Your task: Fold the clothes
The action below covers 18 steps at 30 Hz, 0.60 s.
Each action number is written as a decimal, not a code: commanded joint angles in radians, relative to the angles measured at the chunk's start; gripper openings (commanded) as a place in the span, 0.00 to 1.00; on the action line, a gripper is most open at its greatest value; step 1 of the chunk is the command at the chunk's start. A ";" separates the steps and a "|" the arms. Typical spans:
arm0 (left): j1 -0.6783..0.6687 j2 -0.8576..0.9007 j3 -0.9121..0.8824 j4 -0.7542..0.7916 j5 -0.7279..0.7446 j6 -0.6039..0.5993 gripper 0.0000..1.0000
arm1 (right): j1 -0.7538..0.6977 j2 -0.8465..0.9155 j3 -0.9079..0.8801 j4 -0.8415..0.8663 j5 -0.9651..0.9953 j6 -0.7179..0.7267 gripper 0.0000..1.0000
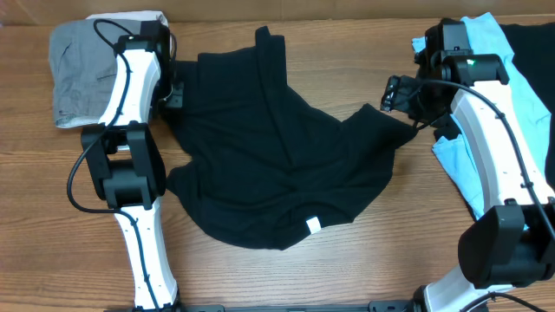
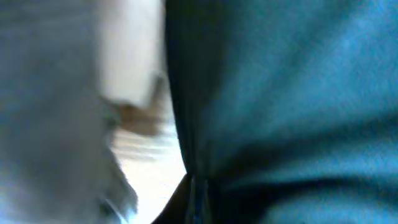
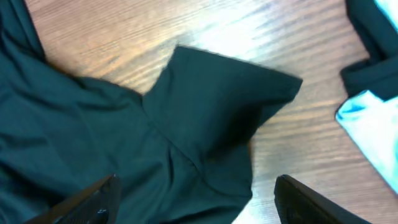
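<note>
3 garments and 1 folded pair share the worktop, so across we go. Far left, the grey trousers sit folded at the back corner, with a strip of white cloth showing at their far edge. Just beside them the left arm reaches over, and the left end effector is down at the left edge of the black T-shirt. It is clenched on that fabric. The left wrist view is badly blurred, but dark cloth fills most of it and gathers into a pleat at the bottom middle, with grey to the left.

Centre stage, the black T-shirt lies spread and rumpled, 1 corner pointing to the back of the worktop, its white tag near the front hem.

Moving right, the shirt's sleeve sticks out flat on bare wood. The right end effector hangs above it, released, with both fingers wide apart and nothing between them but air.

Far right, the light blue tee lies under the right arm, and another black garment sits beside it at the back corner.
</note>
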 commanded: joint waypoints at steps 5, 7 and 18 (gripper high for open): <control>-0.040 0.006 0.066 -0.082 0.111 -0.009 0.41 | 0.006 0.001 -0.100 -0.100 -0.028 0.005 0.86; -0.048 0.006 0.111 -0.106 0.146 -0.005 0.49 | 0.006 0.001 -0.163 -0.091 -0.052 0.005 0.87; -0.090 0.006 0.573 -0.385 0.298 0.003 0.70 | 0.006 0.001 -0.435 0.178 -0.092 0.005 0.87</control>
